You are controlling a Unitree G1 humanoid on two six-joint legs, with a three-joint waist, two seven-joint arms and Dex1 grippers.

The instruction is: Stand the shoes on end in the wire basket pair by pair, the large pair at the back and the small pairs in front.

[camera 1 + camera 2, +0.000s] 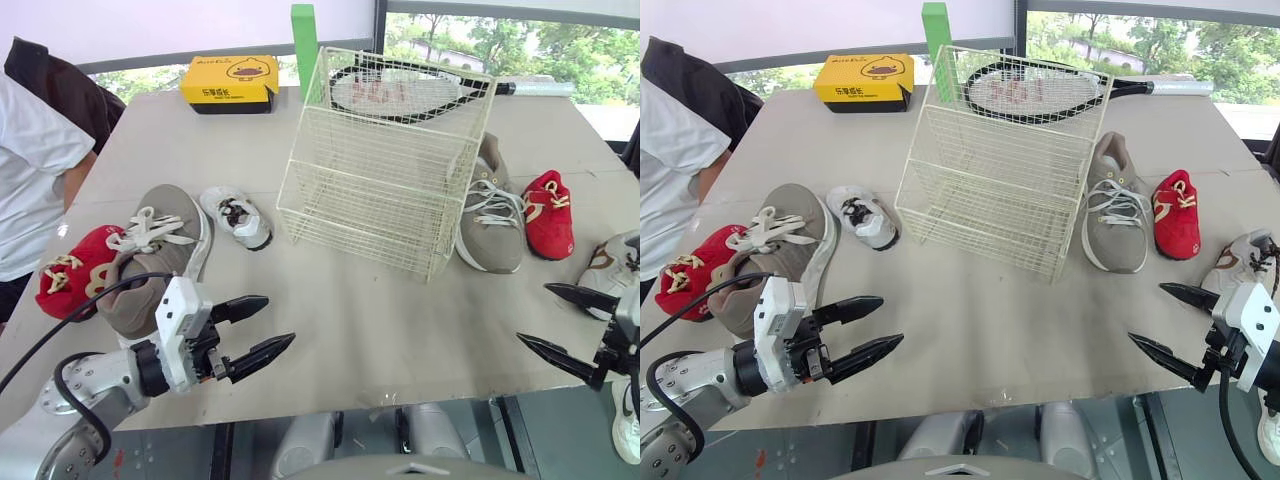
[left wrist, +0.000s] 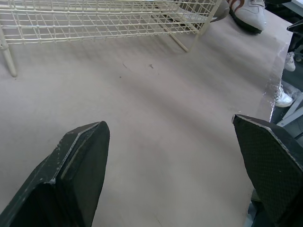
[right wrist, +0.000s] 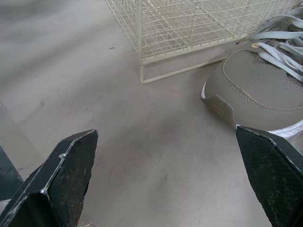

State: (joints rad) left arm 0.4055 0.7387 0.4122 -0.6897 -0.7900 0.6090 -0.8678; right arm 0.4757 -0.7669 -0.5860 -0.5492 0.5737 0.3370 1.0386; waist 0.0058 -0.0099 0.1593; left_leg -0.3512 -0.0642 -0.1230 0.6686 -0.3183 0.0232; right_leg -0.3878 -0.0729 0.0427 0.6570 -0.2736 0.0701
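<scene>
So, the wire basket (image 1: 385, 160) looks empty, I think. Left claw (image 1: 278, 320) and right claw (image 1: 534, 313) both gape open. Next, grab the grey shoe (image 1: 150, 265) to the right of the basket.

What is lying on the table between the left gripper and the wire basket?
Nothing: the table is bare from the open left gripper to the wire basket, as the left wrist view shows.
</scene>
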